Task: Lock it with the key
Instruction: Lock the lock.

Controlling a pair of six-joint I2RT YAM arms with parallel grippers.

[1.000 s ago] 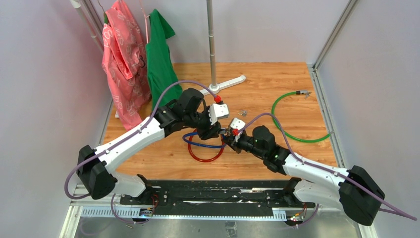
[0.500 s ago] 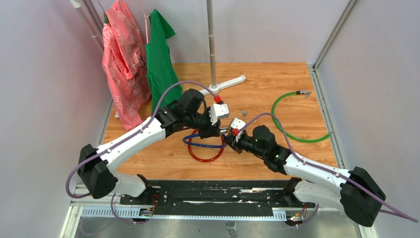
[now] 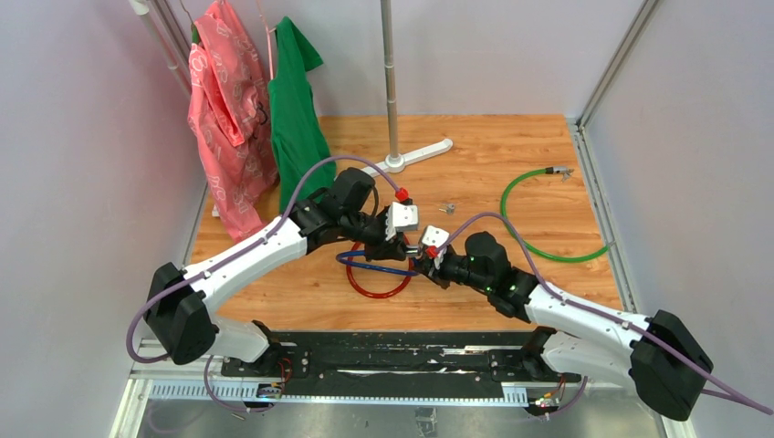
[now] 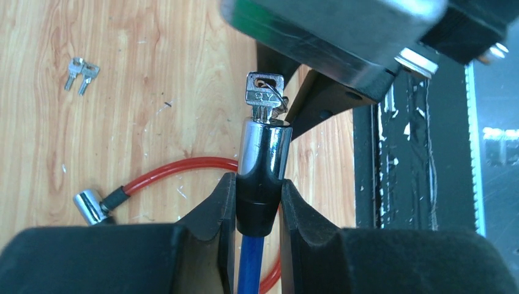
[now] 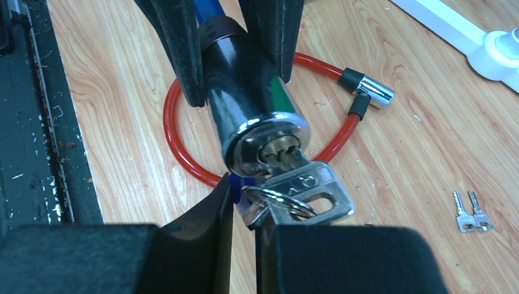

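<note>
Key (image 5: 306,193) sits in the chrome barrel (image 4: 263,153) of the blue cable lock at mid-table, its head at the tips of your right gripper (image 5: 245,214). Your left gripper (image 4: 258,190) clamps the barrel. Beneath lies the red cable (image 5: 177,141); farther off, two spare keys (image 5: 470,212); far right, the green cable (image 3: 548,219).

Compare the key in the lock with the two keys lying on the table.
The inserted key is pushed into the lock, up off the table; the loose keys lie flat on it. The inserted key sits at the right fingers; the loose keys lie apart, untouched. All are small silvery metal.
</note>
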